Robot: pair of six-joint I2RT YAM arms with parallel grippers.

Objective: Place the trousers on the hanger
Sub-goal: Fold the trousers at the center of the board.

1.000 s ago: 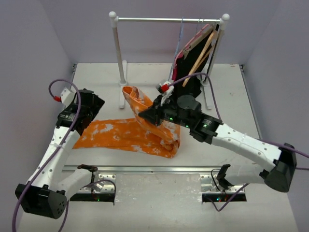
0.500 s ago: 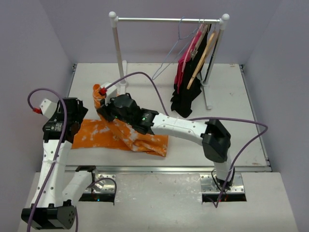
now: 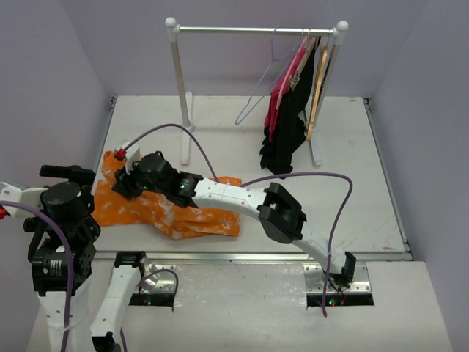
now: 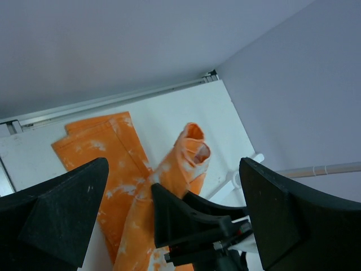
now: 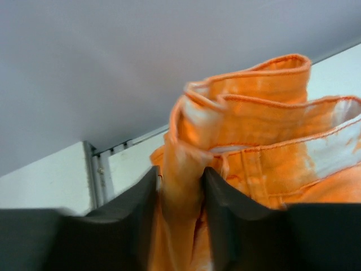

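The orange, white-blotched trousers (image 3: 187, 214) lie on the left of the table, one end lifted at the far left. My right gripper (image 3: 122, 178) reaches far left and is opening around a fold of that lifted end. In the right wrist view the trousers (image 5: 265, 107) bunch up, and the fold sits between the right gripper's parting fingers. My left gripper (image 3: 67, 171) stands open near the table's left edge, empty; in its own view the left gripper (image 4: 175, 226) frames the trousers (image 4: 107, 149). The pale blue wire hanger (image 3: 258, 86) hangs bare on the rail.
A white clothes rack (image 3: 180, 81) stands at the back, its left post base close behind the trousers. A pink garment (image 3: 277, 99), a black garment (image 3: 287, 136) and a wooden hanger (image 3: 318, 81) hang at its right end. Side walls close in both sides.
My right arm has swept left across the table, dragging the trousers' lifted end with it. The left arm has drawn back toward the near left corner. The hung clothes have swung back straight.
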